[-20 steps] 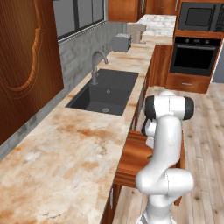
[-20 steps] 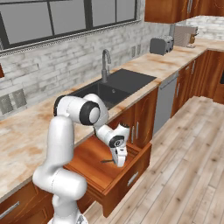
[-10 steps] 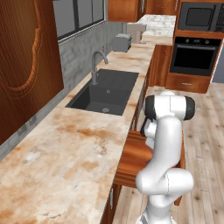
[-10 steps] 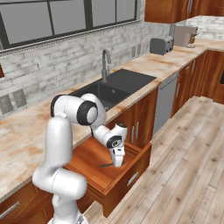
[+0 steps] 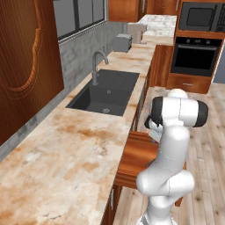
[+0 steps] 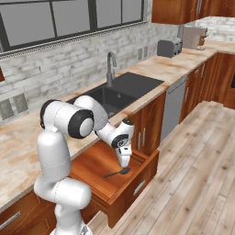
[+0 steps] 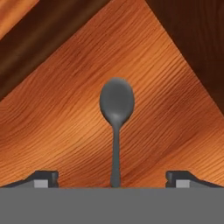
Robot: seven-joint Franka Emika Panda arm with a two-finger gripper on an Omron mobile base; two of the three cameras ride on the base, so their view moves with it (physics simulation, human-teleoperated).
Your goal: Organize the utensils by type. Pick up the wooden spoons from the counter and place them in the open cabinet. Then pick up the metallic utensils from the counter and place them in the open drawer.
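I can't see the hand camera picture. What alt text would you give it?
A dark metal spoon lies flat on the wooden floor of the open drawer, bowl pointing away from the camera. The gripper hangs above it, open, with one finger tip on each side of the handle, well apart from it.

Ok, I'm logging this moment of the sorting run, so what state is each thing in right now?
drawer: pulled open under the counter.
metal spoon: lying flat on the drawer floor, bowl away from the hand camera.
gripper: open, fingers wide on either side of the spoon's handle, just above it.
faucet: no water showing.
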